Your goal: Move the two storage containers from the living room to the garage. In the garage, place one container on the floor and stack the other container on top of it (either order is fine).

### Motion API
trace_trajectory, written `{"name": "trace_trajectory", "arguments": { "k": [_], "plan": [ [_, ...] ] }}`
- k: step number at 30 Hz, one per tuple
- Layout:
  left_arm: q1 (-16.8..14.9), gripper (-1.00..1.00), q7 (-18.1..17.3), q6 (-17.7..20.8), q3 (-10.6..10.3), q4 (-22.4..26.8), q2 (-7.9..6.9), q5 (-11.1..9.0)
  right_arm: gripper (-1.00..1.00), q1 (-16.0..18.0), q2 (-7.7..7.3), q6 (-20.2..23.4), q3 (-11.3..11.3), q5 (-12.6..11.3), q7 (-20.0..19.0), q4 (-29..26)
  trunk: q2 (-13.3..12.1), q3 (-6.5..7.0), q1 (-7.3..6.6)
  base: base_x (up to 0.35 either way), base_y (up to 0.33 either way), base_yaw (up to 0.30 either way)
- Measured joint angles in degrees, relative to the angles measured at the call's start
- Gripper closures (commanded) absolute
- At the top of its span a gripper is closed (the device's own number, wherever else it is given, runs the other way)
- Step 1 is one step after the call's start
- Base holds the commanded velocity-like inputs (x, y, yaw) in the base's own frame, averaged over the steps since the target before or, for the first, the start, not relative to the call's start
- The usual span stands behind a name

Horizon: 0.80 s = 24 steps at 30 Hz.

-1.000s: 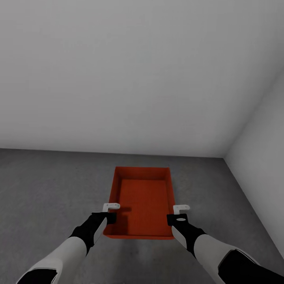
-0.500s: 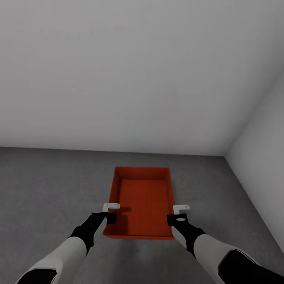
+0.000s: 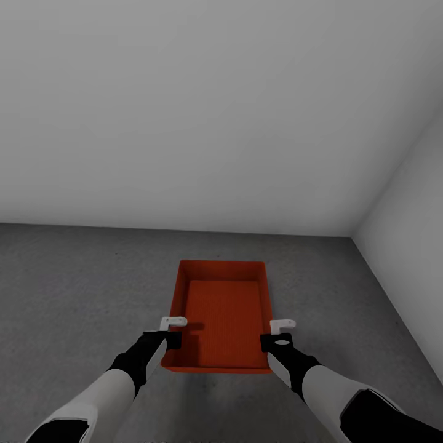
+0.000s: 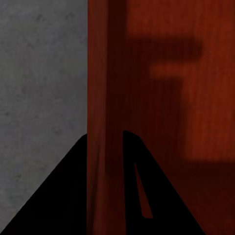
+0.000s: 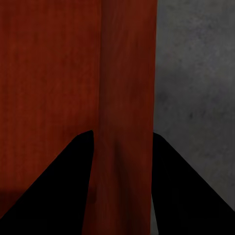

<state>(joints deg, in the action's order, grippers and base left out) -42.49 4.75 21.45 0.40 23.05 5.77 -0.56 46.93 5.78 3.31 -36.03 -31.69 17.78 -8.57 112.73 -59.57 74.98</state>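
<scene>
One orange-red storage container (image 3: 224, 307), lidless and empty, lies lengthwise ahead of me over the grey concrete floor (image 3: 74, 289) of the garage. My left gripper (image 3: 172, 332) is shut on its left wall near the front corner, and my right gripper (image 3: 280, 332) is shut on its right wall. In the left wrist view the dark fingers straddle the container's wall (image 4: 100, 98), with the left gripper (image 4: 104, 137) clamped over it. The right wrist view shows the right gripper (image 5: 122, 133) pinching the other wall (image 5: 127, 73). Whether the container touches the floor is unclear.
A plain white wall (image 3: 215, 111) rises a short way beyond the container. A second white wall (image 3: 412, 246) closes in at the right, forming a corner. Bare concrete (image 4: 39, 73) spreads to the left of the container, and a narrower strip (image 5: 196, 73) to its right.
The whole view has shifted a little: the line where wall meets floor sits slightly higher. Both grippers and the container keep their places in the picture.
</scene>
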Motion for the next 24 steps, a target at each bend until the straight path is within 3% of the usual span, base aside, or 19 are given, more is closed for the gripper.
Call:
{"name": "trace_trajectory", "arguments": {
  "k": [24],
  "plan": [
    [0.0, 1.0, -0.1, -0.1, 0.1, -0.1, 0.02, 0.1, 1.0, 0.0, 0.02, -0.1, 0.2, 0.2, 0.0, 0.1, 9.6, -4.59, 5.27, 0.0, 0.0, 0.0]
  ]
}}
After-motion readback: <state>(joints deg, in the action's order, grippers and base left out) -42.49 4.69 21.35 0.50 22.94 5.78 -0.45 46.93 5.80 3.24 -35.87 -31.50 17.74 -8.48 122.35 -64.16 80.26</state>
